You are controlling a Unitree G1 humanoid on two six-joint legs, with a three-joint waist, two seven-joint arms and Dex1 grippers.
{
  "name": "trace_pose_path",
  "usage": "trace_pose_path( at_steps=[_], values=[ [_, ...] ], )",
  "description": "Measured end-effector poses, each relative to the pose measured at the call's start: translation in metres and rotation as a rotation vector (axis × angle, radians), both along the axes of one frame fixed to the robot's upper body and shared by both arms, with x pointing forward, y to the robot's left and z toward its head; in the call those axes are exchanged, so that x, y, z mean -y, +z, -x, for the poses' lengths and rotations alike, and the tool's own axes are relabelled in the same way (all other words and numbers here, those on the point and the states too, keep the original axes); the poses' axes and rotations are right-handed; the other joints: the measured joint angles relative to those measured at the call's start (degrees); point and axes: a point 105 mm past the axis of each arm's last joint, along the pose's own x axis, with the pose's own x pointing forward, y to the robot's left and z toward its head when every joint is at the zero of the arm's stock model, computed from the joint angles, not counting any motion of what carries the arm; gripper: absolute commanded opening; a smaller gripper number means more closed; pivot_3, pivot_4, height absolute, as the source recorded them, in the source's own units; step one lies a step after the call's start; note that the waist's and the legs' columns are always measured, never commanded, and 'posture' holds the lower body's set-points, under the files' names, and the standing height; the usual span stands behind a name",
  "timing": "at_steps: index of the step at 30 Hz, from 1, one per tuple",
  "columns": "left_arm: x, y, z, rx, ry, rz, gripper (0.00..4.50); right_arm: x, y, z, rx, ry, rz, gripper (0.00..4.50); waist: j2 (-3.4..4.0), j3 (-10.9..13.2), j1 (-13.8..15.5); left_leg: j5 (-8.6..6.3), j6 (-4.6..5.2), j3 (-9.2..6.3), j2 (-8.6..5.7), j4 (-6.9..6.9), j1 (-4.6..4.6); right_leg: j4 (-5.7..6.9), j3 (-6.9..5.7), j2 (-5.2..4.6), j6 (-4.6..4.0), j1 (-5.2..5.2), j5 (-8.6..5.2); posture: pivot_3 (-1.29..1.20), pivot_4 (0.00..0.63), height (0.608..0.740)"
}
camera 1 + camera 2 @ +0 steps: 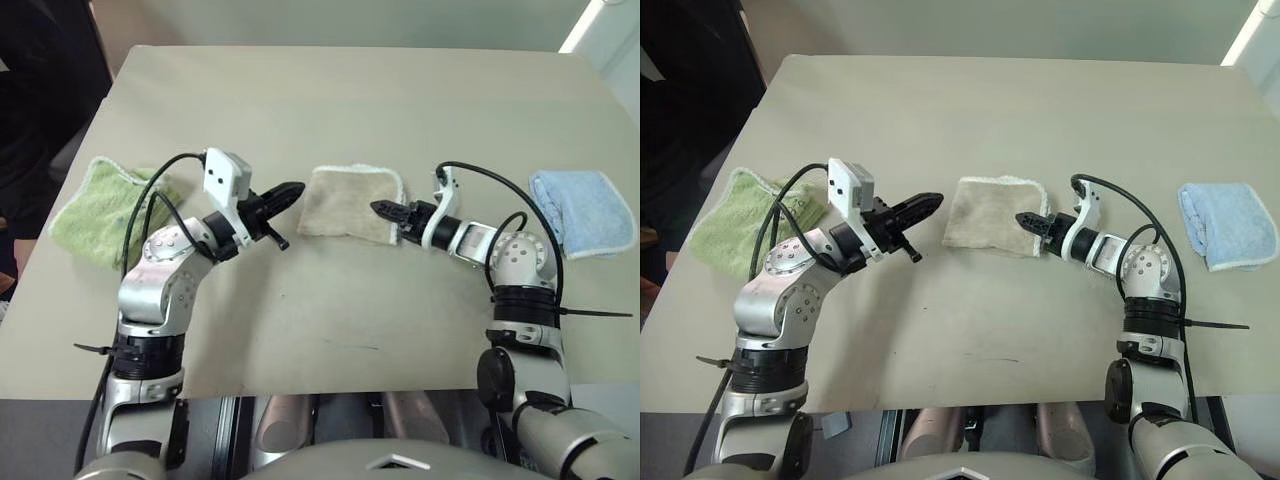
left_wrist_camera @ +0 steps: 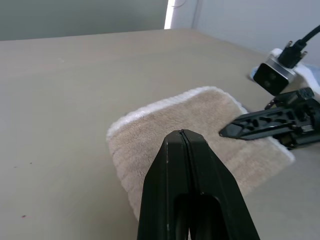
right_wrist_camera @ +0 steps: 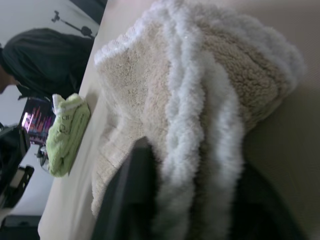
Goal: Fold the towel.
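The beige towel [image 1: 350,200] lies folded into a small rectangle at the middle of the table, its white edging stacked in layers along the right side. My right gripper [image 1: 380,208] reaches in from the right, level with the table. In the right wrist view its fingers [image 3: 127,200] close on the white-edged layers of the towel [image 3: 200,75]. My left gripper [image 1: 295,190] hovers just left of the towel, shut and empty, pointing toward it. In the left wrist view its joined fingertips [image 2: 182,135] sit above the towel [image 2: 150,135], with the right gripper [image 2: 222,134] opposite.
A light green towel [image 1: 100,210] lies near the table's left edge and a folded light blue towel [image 1: 585,210] near the right edge. The tan table [image 1: 350,100] stretches bare behind the towel. A person in dark clothes [image 1: 40,80] stands at the far left.
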Motion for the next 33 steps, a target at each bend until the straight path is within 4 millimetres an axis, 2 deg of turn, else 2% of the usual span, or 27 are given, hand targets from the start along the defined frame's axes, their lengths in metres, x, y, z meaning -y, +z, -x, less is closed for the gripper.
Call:
trace_pose_path(
  at_steps=[1, 2, 5, 8, 10, 15, 16, 20, 23, 25, 27, 29, 33],
  values=[
    [0.001, 0.001, 0.001, 0.002, -0.005, 0.003, 0.0, 0.002, 0.002, 0.0, 0.007, -0.005, 0.0, 0.1, 0.0, 0.0, 0.0, 0.0, 0.0, 0.01, 0.0, 0.0, 0.0, 0.01, 0.0, 0.0, 0.0, 0.0, 0.0, 0.0, 0.15, 0.735],
    [0.001, 0.002, 0.001, 0.004, -0.007, 0.004, 0.0, 0.003, 0.006, 0.0, 0.021, -0.012, -0.001, 0.03, 0.0, 0.0, 0.0, 0.0, 0.0, 0.0, 0.0, 0.0, 0.0, 0.01, 0.0, 0.0, 0.0, 0.0, 0.0, 0.0, 0.15, 0.735],
    [0.001, 0.0, 0.002, -0.004, -0.004, 0.003, 0.0, 0.01, 0.021, 0.001, 0.073, -0.036, -0.02, 0.03, 0.0, 0.0, 0.1, 0.0, 0.01, 0.0, 0.0, 0.01, 0.0, 0.02, 0.0, 0.0, 0.0, 0.01, 0.0, 0.0, 0.15, 0.735],
    [0.004, -0.003, 0.003, -0.012, -0.009, 0.003, 0.0, 0.027, 0.041, 0.001, 0.141, -0.095, -0.041, 0.03, 0.01, 0.0, 0.3, 0.0, 0.01, 0.01, -0.02, 0.03, -0.01, 0.0, 0.0, -0.03, 0.01, 0.02, 0.0, 0.0, 0.15, 0.735],
    [0.006, -0.003, 0.004, -0.011, -0.014, 0.004, 0.0, 0.053, 0.058, 0.002, 0.201, -0.176, -0.026, 0.03, 0.02, 0.0, 0.6, 0.0, 0.04, 0.01, -0.05, 0.03, -0.03, -0.03, 0.0, -0.06, 0.04, 0.04, -0.02, 0.0, 0.15, 0.735],
    [0.01, -0.005, 0.005, -0.018, -0.022, 0.005, 0.0, 0.132, 0.101, 0.006, 0.318, -0.46, 0.006, 0.03, 0.02, 0.0, 0.7, -0.02, 0.08, 0.04, -0.04, 0.0, -0.02, -0.04, 0.02, -0.07, 0.06, 0.05, -0.03, 0.0, 0.15, 0.735],
    [0.01, -0.005, 0.005, -0.019, -0.025, 0.007, 0.0, 0.14, 0.105, 0.007, 0.324, -0.491, 0.007, 0.03, 0.02, 0.0, 0.7, -0.02, 0.07, 0.04, -0.04, -0.01, -0.01, -0.03, 0.01, -0.06, 0.06, 0.05, -0.03, 0.0, 0.15, 0.735],
    [0.016, -0.007, 0.004, -0.026, -0.039, 0.02, 0.0, 0.203, 0.117, 0.021, 0.309, -0.753, 0.032, 0.03, 0.02, 0.0, 0.7, -0.02, 0.08, 0.03, 0.0, -0.03, 0.01, -0.01, 0.01, -0.06, 0.07, 0.05, -0.03, 0.0, 0.15, 0.735],
    [0.018, -0.01, 0.004, -0.036, -0.046, 0.028, 0.0, 0.253, 0.1, 0.037, 0.193, -0.977, 0.014, 0.03, 0.02, 0.0, 0.9, -0.02, 0.12, 0.02, 0.0, -0.01, 0.04, -0.04, 0.02, -0.08, 0.16, 0.14, -0.06, 0.0, 0.15, 0.735],
    [0.021, -0.013, 0.004, -0.049, -0.058, 0.031, 0.0, 0.276, 0.07, 0.048, 0.06, -1.098, 0.005, 0.03, 0.02, 0.0, 1.0, -0.04, 0.16, 0.02, -0.01, 0.0, 0.05, -0.05, 0.04, -0.09, 0.22, 0.16, -0.06, 0.0, 0.15, 0.735],
    [0.025, -0.016, 0.004, -0.058, -0.073, 0.033, 0.0, 0.28, 0.04, 0.053, -0.059, -1.137, 0.008, 0.03, 0.12, 0.0, 0.8, -0.05, 0.19, 0.11, -0.02, 0.01, 0.05, -0.04, 0.09, -0.1, 0.34, 0.13, 0.01, 0.0, 0.15, 0.735],
    [0.032, -0.013, 0.003, -0.052, -0.093, 0.039, 0.0, 0.278, 0.022, 0.054, -0.129, -1.151, 0.011, 0.03, 0.28, 0.1, 0.4, -0.03, 0.24, 0.19, -0.03, 0.01, 0.04, -0.05, 0.18, -0.09, 0.83, 0.09, 0.12, 0.0, 0.15, 0.735],
    [0.033, -0.01, 0.003, -0.037, -0.098, 0.04, 0.0, 0.278, 0.015, 0.056, -0.155, -1.167, 0.058, 0.03, 0.36, 0.0, 0.4, 0.02, 0.31, 0.18, -0.01, 0.01, 0.06, -0.05, 0.18, -0.07, 1.16, 0.12, -0.06, 0.0, 0.15, 0.735]
  ],
)
